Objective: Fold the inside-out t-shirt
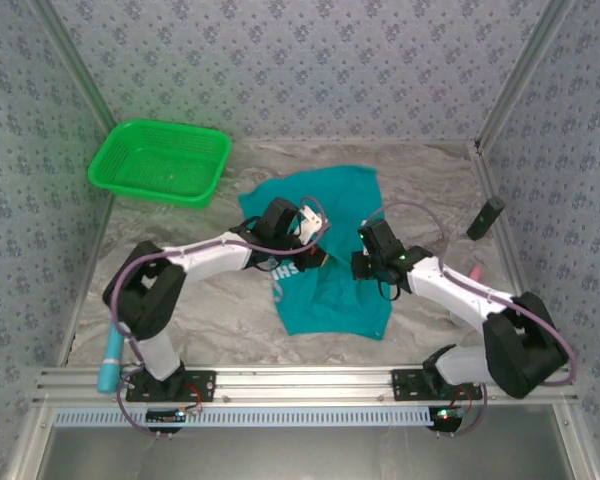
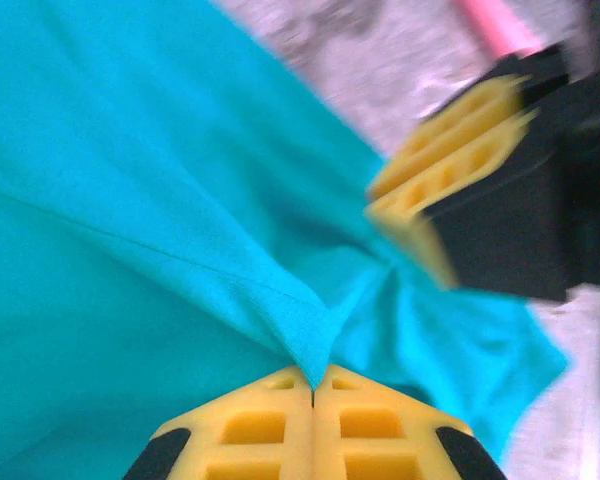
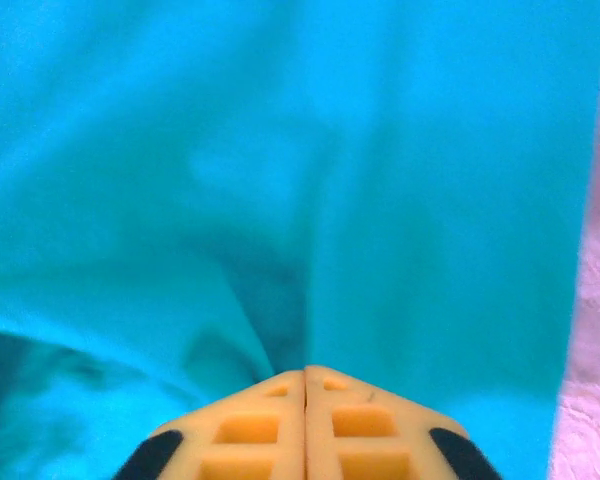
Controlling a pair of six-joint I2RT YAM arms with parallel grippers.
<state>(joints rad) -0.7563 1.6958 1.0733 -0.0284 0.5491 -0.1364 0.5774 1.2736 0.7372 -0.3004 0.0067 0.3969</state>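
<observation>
The teal t-shirt (image 1: 338,304) lies crumpled mid-table, with white lettering (image 1: 285,277) showing on one face. My left gripper (image 1: 318,252) sits over the shirt's middle. In the left wrist view its yellow fingers are shut (image 2: 312,388), pinching a raised fold of the teal cloth (image 2: 130,200). My right gripper (image 1: 358,268) is close beside it. Its yellow fingers (image 2: 450,150) appear at the upper right of the left wrist view. In the right wrist view the jaws are starting to open at the cloth (image 3: 280,150), which creases into them.
A bright green mesh basket (image 1: 160,160) stands at the back left. A black object (image 1: 485,218) and a pink item (image 1: 473,272) lie near the right wall. A light blue cylinder (image 1: 110,360) rests at the front left by the rail. The tabletop (image 1: 430,180) is marbled grey.
</observation>
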